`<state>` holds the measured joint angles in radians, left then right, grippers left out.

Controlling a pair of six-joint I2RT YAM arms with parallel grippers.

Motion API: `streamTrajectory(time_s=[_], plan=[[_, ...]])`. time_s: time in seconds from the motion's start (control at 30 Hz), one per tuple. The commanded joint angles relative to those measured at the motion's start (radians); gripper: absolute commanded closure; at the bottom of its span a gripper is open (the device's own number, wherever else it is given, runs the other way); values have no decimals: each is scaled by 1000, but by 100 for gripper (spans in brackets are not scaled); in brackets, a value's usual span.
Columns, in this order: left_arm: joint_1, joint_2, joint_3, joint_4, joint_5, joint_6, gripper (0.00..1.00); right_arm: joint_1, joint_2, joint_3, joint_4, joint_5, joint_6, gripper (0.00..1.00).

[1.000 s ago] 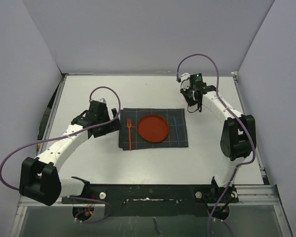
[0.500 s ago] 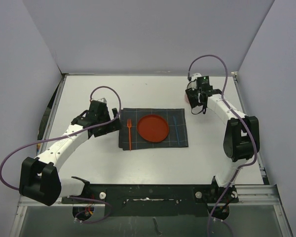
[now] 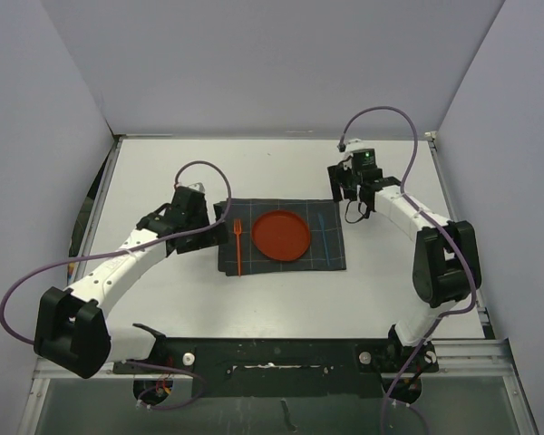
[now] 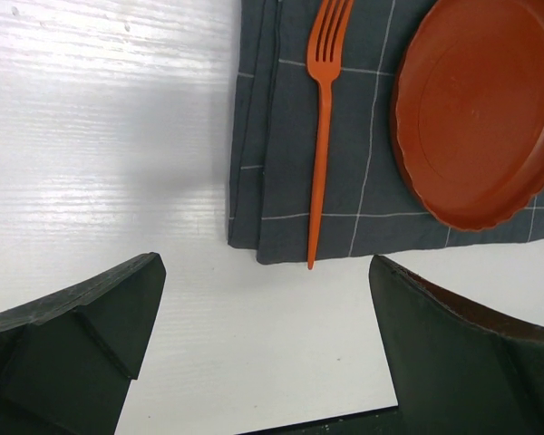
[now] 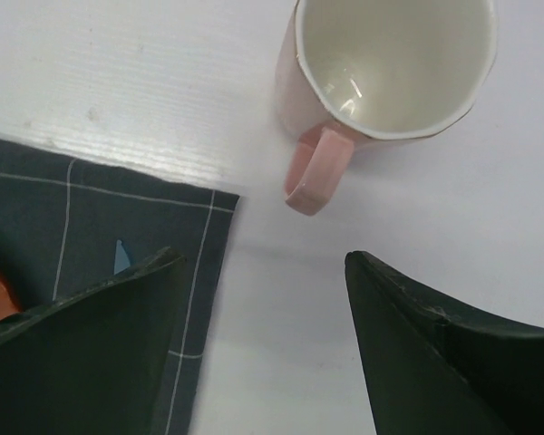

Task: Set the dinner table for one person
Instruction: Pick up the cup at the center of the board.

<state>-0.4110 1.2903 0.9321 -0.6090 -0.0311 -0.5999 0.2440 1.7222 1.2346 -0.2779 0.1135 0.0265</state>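
Observation:
A dark grid-lined mat (image 3: 254,213) lies mid-way on the dinner table (image 3: 163,172). On it are an orange fork (image 3: 238,245), a red plate (image 3: 281,236) and a thin blue utensil (image 3: 324,234). A pink mug (image 5: 390,68) stands upright on the white top just past the mat's far right corner (image 5: 145,208), handle toward my right gripper (image 5: 263,258). That gripper (image 3: 337,188) is open, with the mug beyond its fingertips, and it covers the mug in the top view. My left gripper (image 4: 265,272) is open and empty over bare table beside the mat's left edge (image 4: 245,181), near the fork's handle (image 4: 319,181).
Metal rails (image 3: 98,208) edge the tabletop and grey walls rise on three sides. Purple cables (image 3: 381,113) loop above both arms. Bare white surface (image 3: 399,299) surrounds the mat.
My right gripper has opened and swung slightly left, toward the mat's far right corner. My left gripper has edged right, closer to the mat's left edge.

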Motion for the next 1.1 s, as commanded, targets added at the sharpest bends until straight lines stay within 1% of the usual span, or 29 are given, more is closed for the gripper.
streamTrajectory(time_s=[0.0, 0.17, 0.4, 0.6, 0.7, 0.77, 0.87, 0.9, 0.93, 1.07], plan=[[-53, -48, 58, -29, -68, -8, 2, 2, 0, -26, 224, 87, 12, 28], [-98, -66, 80, -68, -118, -5, 2, -4, 28, -53, 327, 117, -24, 28], [-123, -81, 84, -85, -143, -7, 2, 1, 87, -66, 399, 128, -50, 28], [-136, -104, 69, -109, -156, -11, 2, 1, 133, -36, 419, 143, -69, 33], [-137, -112, 66, -115, -155, -12, 2, 0, 152, -34, 424, 145, -67, 37], [-139, -113, 66, -119, -153, -17, 2, 0, 158, -35, 430, 144, -67, 42], [-142, -118, 57, -120, -152, -25, 2, -2, 153, -29, 436, 133, -79, 61], [-143, -118, 54, -120, -152, -25, 2, -2, 152, -22, 435, 133, -85, 66], [-143, -117, 52, -119, -150, -28, 2, -3, 152, -13, 430, 133, -88, 68], [-145, -109, 44, -105, -141, -34, 2, -14, 156, 14, 414, 131, -100, 69]])
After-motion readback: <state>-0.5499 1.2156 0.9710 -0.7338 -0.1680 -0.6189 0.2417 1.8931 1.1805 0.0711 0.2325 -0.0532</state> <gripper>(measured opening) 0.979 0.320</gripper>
